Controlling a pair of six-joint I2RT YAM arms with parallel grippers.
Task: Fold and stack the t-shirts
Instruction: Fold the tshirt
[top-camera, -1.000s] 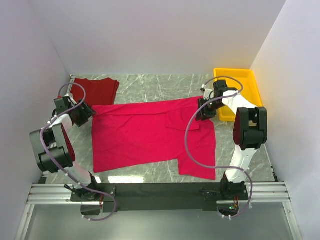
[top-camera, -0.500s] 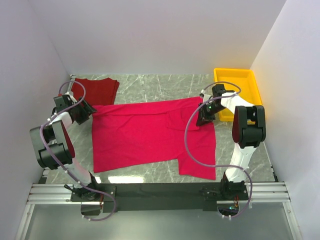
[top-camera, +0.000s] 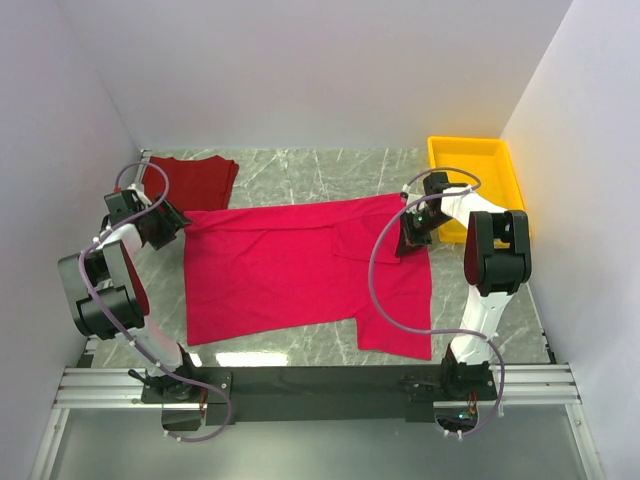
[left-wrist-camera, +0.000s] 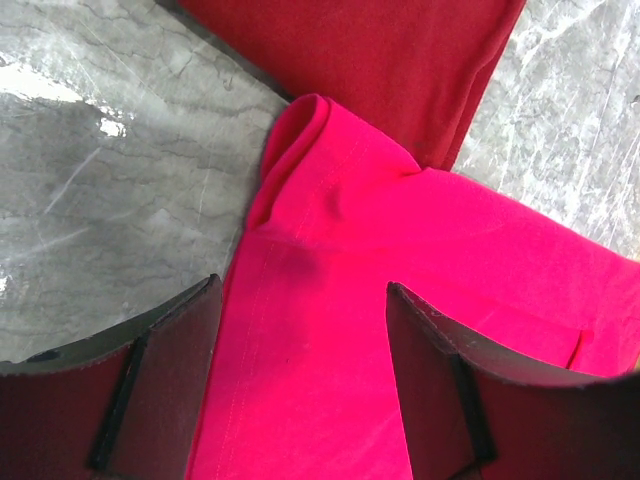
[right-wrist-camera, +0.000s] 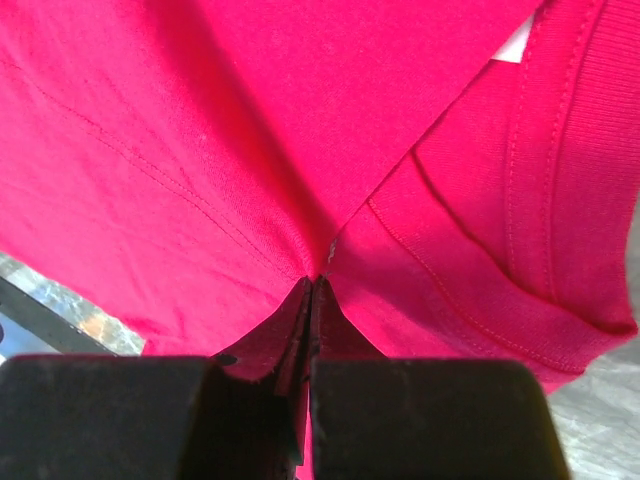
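**Scene layout.** The marble table (top-camera: 300, 170) carries both garments. The crimson-pink t-shirt (top-camera: 290, 270) lies across the centre, between the two arms, with its far side folded over. The brick-red t-shirt (top-camera: 195, 180) sits already folded in the far-left corner. In the left wrist view, the pink shirt's far-left corner (left-wrist-camera: 300, 130) lies against the brick-red shirt's edge (left-wrist-camera: 380, 60). A yellow tray (top-camera: 480, 165) stands at the far right, apart from both shirts.

**Grippers.**
- Right gripper (top-camera: 412, 240): jaws pressed together, pinching a raised pleat of pink cloth. In the right wrist view the pleat enters the closed fingertips (right-wrist-camera: 312, 285) just beside the ribbed collar. A small white neck tag (right-wrist-camera: 518, 42) shows at the top edge.
- Left gripper (top-camera: 170, 225): jaws spread. In the left wrist view the fingers straddle the pink shirt's left edge (left-wrist-camera: 305, 300), with nothing gripped.

**Step in hand.** This appears to be the grasp stage for the next fold of the pink shirt. The right side is secured and the left side is not yet taken. Stacking onto the brick-red shirt has not begun.

**Next move (judgement).**
1. Close the left jaws on the pink edge only. The brick-red shirt lies close enough to be caught along with it.
2. Raise both ends together and at an even height, so the far edge carries over without dragging or twisting.
3. The right pinch is narrow, so a sharp pull may slip the cloth free.
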